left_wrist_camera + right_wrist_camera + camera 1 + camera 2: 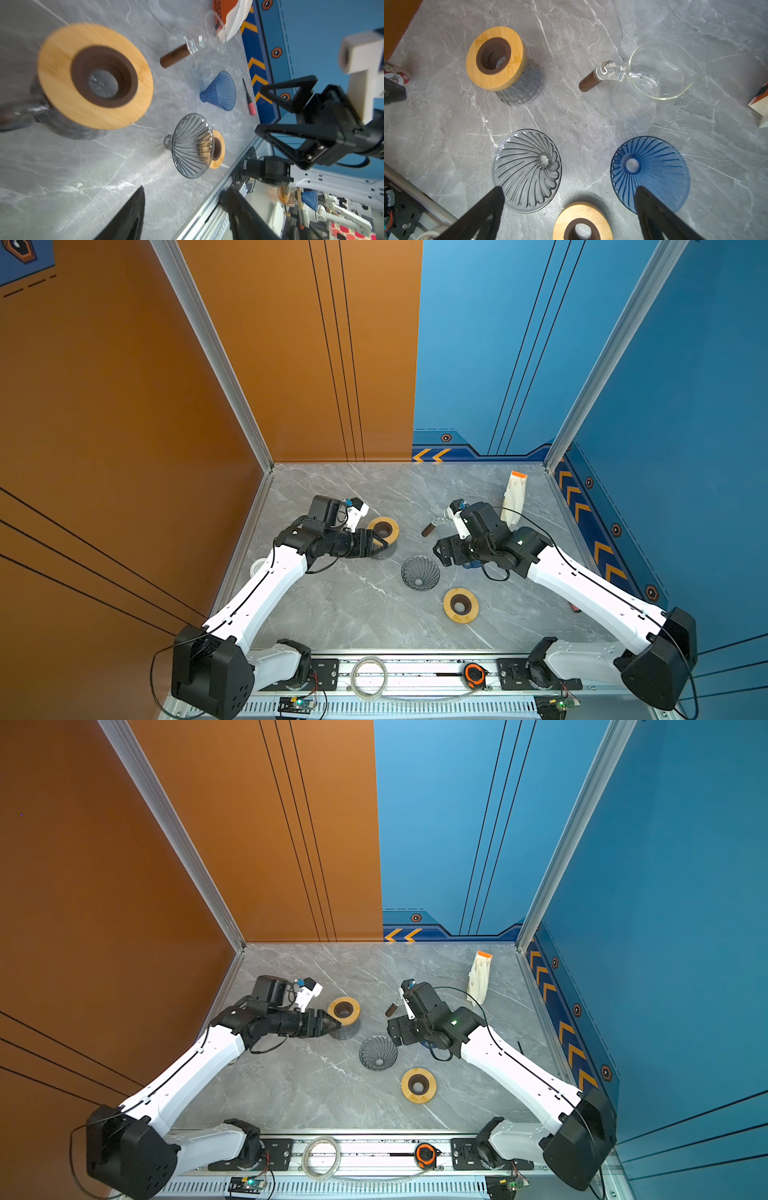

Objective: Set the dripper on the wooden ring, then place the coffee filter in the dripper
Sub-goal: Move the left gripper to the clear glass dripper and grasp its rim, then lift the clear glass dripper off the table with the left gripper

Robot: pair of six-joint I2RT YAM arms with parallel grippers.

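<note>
Bright even light, soft shadows, sharp top views; wooden ring (58, 83) smeared, wrist view edges bent

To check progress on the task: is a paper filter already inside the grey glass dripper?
No, the right wrist view shows the grey glass dripper empty, its spiral ribs and centre hole bare.

Grey marble table (353, 614) bears clear dripper (420, 572) at centre, blue dripper (654, 170) beside it, far wooden stand (382, 529), near wooden stand (460, 605), glass carafe (656, 70), filter packet (514, 497) far right.
</note>
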